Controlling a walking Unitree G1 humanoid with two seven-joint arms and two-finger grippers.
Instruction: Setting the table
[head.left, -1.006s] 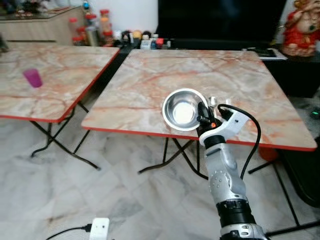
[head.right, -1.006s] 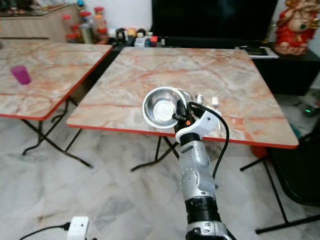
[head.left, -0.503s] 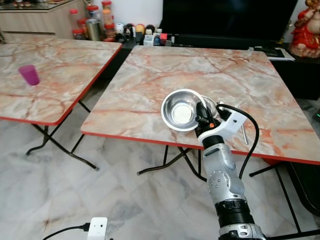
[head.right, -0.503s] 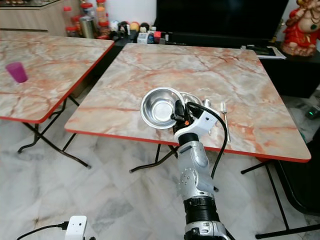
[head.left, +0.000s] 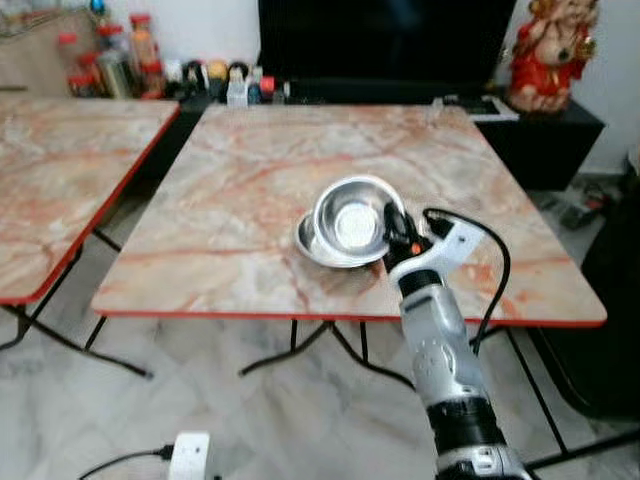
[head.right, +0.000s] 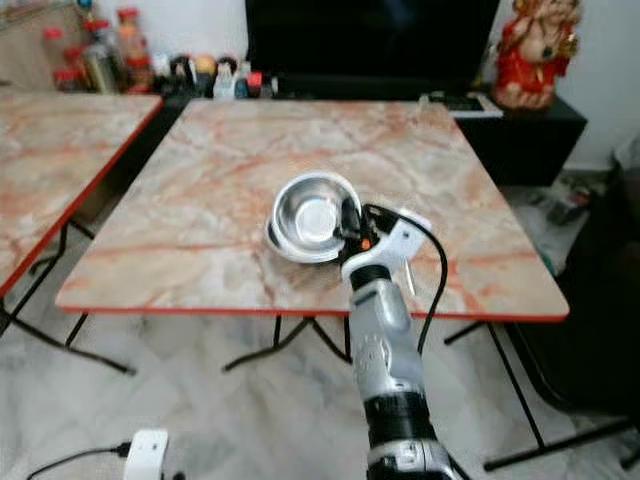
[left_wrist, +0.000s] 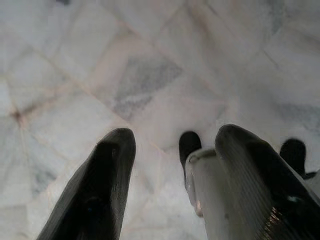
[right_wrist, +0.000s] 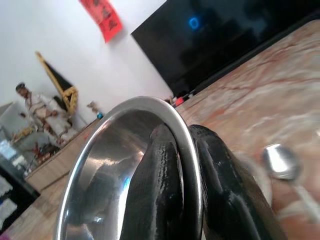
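Observation:
A shiny steel bowl (head.left: 349, 217) hangs tilted over the marble table (head.left: 250, 170), and my right gripper (head.left: 392, 230) is shut on its rim. In the right wrist view both black fingers (right_wrist: 165, 185) pinch that rim (right_wrist: 150, 102). Just below and left of the held bowl, a second steel bowl (head.left: 306, 240) rests on the table. A spoon (right_wrist: 280, 161) lies blurred on the tabletop beyond the fingers. My left gripper (left_wrist: 172, 150) hangs open over the marble floor with nothing between its fingers.
A second marble table (head.left: 50, 190) stands to the left. Jars and bottles (head.left: 120, 55) line the back, beside a black TV cabinet (head.left: 540, 130) with a red statue (head.left: 548, 50). My left gripper's white camera mount shows over the floor. Something dark (head.left: 620, 300) stands at right.
The whole view has shifted as the camera moved nearer the table. The held bowl, earlier at the front edge, now hangs farther in, above the second bowl.

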